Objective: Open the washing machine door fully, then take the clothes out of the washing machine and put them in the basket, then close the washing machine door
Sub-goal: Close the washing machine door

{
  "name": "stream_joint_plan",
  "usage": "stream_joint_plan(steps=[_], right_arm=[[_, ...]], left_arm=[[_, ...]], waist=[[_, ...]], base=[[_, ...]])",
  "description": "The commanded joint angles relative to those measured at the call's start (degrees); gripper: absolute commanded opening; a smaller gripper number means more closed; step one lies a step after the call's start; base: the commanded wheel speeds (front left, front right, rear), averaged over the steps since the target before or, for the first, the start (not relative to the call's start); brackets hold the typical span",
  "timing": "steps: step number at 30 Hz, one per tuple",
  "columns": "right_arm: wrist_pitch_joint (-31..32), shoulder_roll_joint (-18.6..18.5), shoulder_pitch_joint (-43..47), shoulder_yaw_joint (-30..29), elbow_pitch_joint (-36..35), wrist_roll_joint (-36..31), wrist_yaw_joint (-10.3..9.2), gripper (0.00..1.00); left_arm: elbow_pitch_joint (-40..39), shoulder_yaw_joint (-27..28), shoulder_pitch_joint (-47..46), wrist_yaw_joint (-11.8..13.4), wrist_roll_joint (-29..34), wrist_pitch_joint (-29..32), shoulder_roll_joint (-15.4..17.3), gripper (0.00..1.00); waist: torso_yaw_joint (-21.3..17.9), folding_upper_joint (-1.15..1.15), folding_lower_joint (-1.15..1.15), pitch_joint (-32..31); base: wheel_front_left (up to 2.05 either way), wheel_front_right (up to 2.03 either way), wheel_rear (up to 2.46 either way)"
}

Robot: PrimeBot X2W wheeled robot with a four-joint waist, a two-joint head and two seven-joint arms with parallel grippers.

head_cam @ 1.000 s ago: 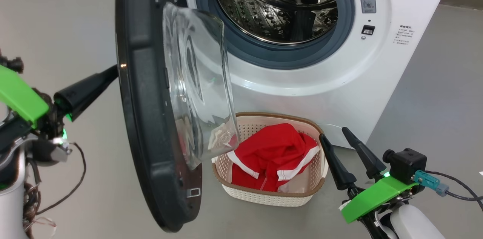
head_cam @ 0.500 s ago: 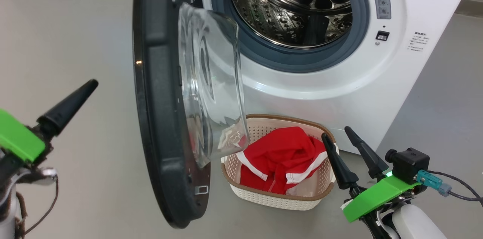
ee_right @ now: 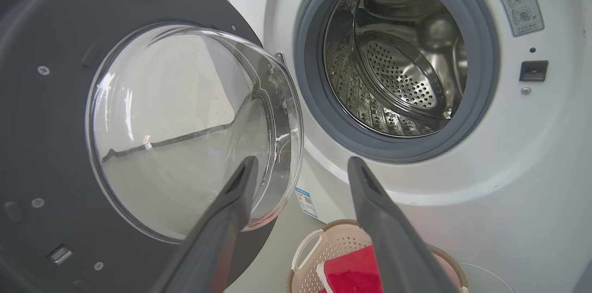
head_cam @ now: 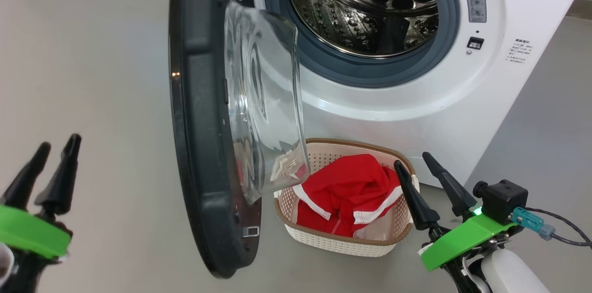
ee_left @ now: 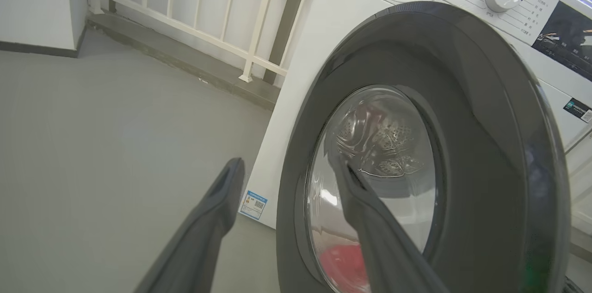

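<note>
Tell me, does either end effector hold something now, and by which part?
Nothing is held. The left end effector and right end effector are open, empty, apart from the door.

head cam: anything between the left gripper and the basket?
Yes. In the head view the open washing machine door stands edge-on between the left gripper and the basket, with its glass bowl bulging toward the basket side.

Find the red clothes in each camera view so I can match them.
Head view: the clothes lie in the basket, lower centre.
Left wrist view: the clothes at the bottom edge, through the washing machine door glass.
Right wrist view: the clothes at the bottom edge, in the basket.
Shared landmark: the washing machine door.
</note>
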Motion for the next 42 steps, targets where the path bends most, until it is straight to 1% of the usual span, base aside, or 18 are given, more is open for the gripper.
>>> stream_joint_plan(steps=[1, 6, 8, 10, 18, 22, 26, 29, 37, 40, 42], right_arm=[[-0.26, -0.18, -0.24, 0.79, -1.6, -0.31, 0.09, 1.0], [-0.26, -0.1, -0.34, 0.67, -1.9, -0.4, 0.09, 1.0], [-0.26, -0.13, -0.36, 0.62, -2.04, -0.48, 0.09, 1.0], [-0.26, -0.15, -0.37, 0.61, -2.15, -0.57, 0.09, 1.0], [-0.26, -0.18, -0.45, 0.77, -2.29, -1.12, 0.09, 1.0], [-0.26, -0.19, -0.42, 0.66, -2.34, -1.25, 0.09, 1.0], [-0.26, -0.21, -0.23, 0.53, -2.36, -1.41, 0.09, 1.0], [-0.26, -0.2, -0.18, 0.5, -2.34, -1.45, 0.09, 1.0], [-0.26, 0.01, -0.4, 0.51, -2.19, -1.43, 0.09, 1.0], [-0.26, 0.07, -0.37, 0.39, -2.12, -1.33, 0.09, 1.0], [-0.26, 0.08, -0.32, 0.32, -2.04, -1.29, 0.09, 1.0]], left_arm=[[-1.61, 2.61, -0.8, -0.86, 1.81, -1.81, 1.83, 1.0], [0.29, 2.19, 4.03, -1.68, 7.9, -10.87, 0.2, 1.0], [1.58, 1.64, 5.51, -1.78, 12.37, -15.22, 0.57, 1.0], [2.62, 1.07, 6.74, -1.53, 14.12, -18.51, -0.75, 1.0], [5.07, -0.9, 10.53, 0.21, 19.74, -26.56, -3.38, 1.0], [5.79, -1.66, 11.86, 1.48, 22.97, -30.27, -3.96, 1.0], [6.51, -1.77, 12.55, 2.35, 23.84, -31.81, -4.91, 1.0], [7.03, -1.75, 12.62, 2.32, 23.8, -32.28, -5.14, 1.0], [7.13, -1.65, 11.8, 2.48, 23.64, -32.11, -4.46, 1.0], [7.02, -1.79, 11.66, 2.38, 22.94, -31.54, -4.63, 1.0], [6.27, -1.4, 11.04, 1.83, 20.43, -30.51, -5.48, 0.98]], waist=[[-0.19, 0.0, 0.0, 0.06], [-0.58, 0.0, 0.0, 0.23], [-0.73, 0.0, 0.0, 0.3], [-0.87, 0.0, 0.0, 0.37], [-1.37, 0.0, 0.0, 0.65], [-1.64, 0.0, 0.0, 0.78], [-1.71, 0.0, 0.0, 0.78], [-1.74, 0.0, 0.0, 0.8], [-1.94, 0.0, 0.0, 0.73], [-2.04, 0.0, 0.0, 0.7], [-2.02, 0.0, 0.0, 0.62]], base=[[0.0, 0.0, 0.0], [0.0, 0.0, 0.0], [0.0, 0.0, 0.0], [0.0, 0.0, 0.0], [0.0, 0.0, 0.0], [0.0, 0.0, 0.0], [0.0, 0.0, 0.0], [0.0, 0.0, 0.0], [0.0, 0.0, 0.0], [0.0, 0.0, 0.0], [0.0, 0.0, 0.0]])
